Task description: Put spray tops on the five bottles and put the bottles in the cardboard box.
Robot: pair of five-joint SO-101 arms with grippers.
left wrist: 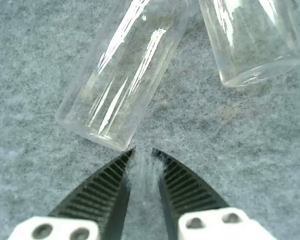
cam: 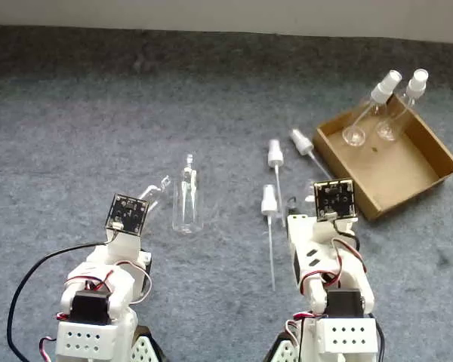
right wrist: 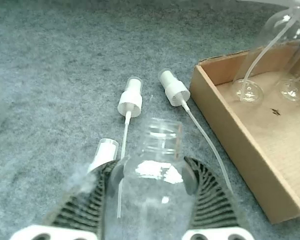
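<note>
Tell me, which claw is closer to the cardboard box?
Right. The right claw, gripping an uncapped bottle, sits just beside the cardboard box, at its side wall. The left claw is far off to the other side, by two bottles lying down.

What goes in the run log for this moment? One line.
right hand shut on bare bottle | left hand open, empty, near two lying bottles | three spray tops loose | box holds two capped bottles

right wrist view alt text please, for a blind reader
The right gripper holds a topless bottle in its jaws. Ahead, three spray tops lie on grey felt beside a box with two bottles inside.
</note>
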